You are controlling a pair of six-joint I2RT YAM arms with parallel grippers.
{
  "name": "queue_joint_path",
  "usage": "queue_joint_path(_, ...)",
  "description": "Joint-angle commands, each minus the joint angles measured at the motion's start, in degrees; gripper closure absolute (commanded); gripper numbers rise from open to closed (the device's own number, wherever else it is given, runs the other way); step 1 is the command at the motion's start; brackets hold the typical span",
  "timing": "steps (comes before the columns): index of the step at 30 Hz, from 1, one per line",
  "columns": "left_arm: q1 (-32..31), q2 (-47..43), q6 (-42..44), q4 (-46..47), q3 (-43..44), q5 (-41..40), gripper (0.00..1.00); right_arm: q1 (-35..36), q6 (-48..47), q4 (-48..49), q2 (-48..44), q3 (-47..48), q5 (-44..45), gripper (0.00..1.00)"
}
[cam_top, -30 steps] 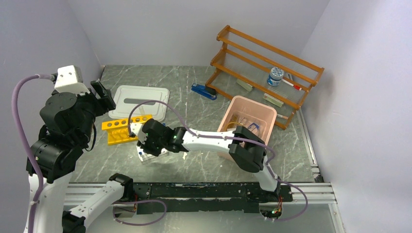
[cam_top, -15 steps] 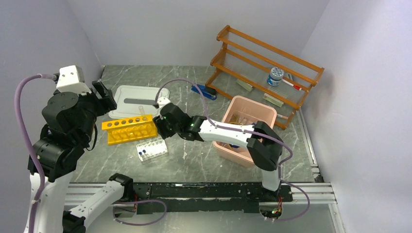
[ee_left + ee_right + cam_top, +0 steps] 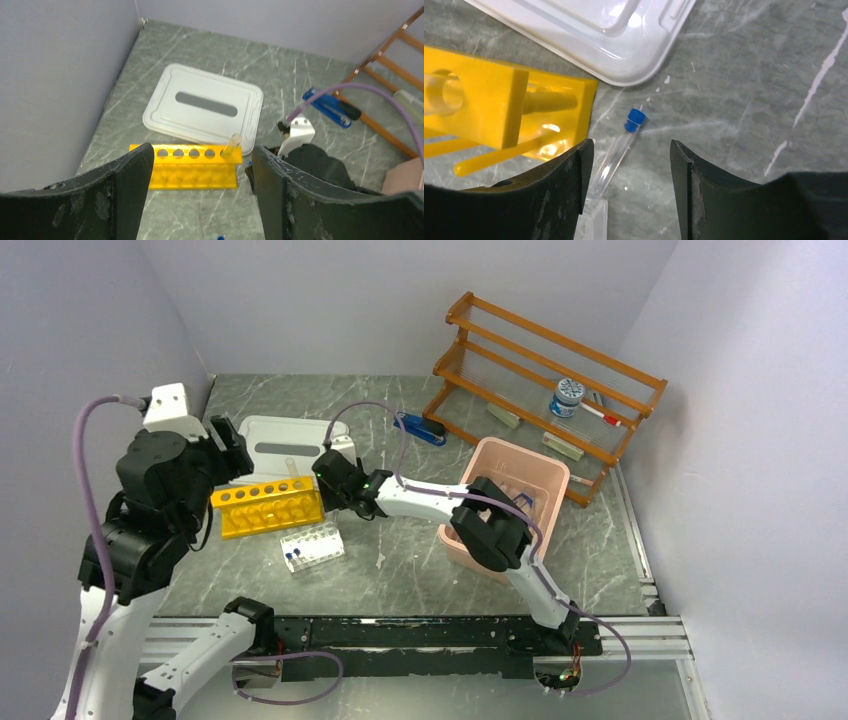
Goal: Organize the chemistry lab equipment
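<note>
1. R gripper (image 3: 630,145): jaws wide apart, gripping nothing; sits low over table (image 3: 734,100), just off the end of the rack (image 3: 268,508)
2. Tube (image 3: 618,152): clear w/ blue cap; looks to lie on table in the gap btwn the R jaws; slanted, cap end pointing away toward lid (image 3: 202,105); near end runs close by the rack-side finger (image 3: 569,195); contact there can't be told
3. Rack: yellow, row of holes on top; on table btwn lid and tray (image 3: 312,545); one clear uncapped rack tube (image 3: 231,145) stands in the end hole nearest R gripper, leaning a bit; other holes look empty
4. Lid: white, flat, long slot in middle; just behind rack
5. Tray: clear, in front of rack, a little apart from it; blue caps show at its near-left end; count can't be told
6. L gripper (image 3: 201,149): jaws wide, nothing btwn them; held up above table, looking down on rack and lid; well apart from tube
7. Bin (image 3: 527,456): pink, on table to the right of R arm's elbow; tan and blue bits inside, too small to name
8. Shelf (image 3: 530,375): wooden, far right corner; bottle (image 3: 568,397) on it; stapler (image 3: 420,427) on table by shelf's left foot
</note>
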Motion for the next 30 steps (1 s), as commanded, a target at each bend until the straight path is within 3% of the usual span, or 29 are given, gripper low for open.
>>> queue_joint_path(1,-0.27,-1.84,-0.97,1.35,-4.87,2.34,0.25,0.16,1.02,0.84,2.85,3.80,2.76,0.39)
queue_joint_path(10,-0.27,-5.67,-4.26,1.39,-13.72,3.70,0.26,0.21,0.65,-2.06,6.60,7.03,4.52,0.59)
queue_joint_path(16,-0.27,-6.55,-5.33,1.59,-15.86,6.78,0.27,0.86,1.45,-3.34,8.14,7.55,6.27,0.66)
queue_joint_path(22,-0.27,-6.82,-4.98,1.48,-16.03,7.07,0.28,0.45,1.86,-6.58,9.09,8.25,8.60,0.83)
queue_joint_path(30,-0.27,-6.02,-5.05,2.20,-17.23,11.53,0.28,-1.58,-2.62,-2.95,4.09,2.39,7.38,0.89)
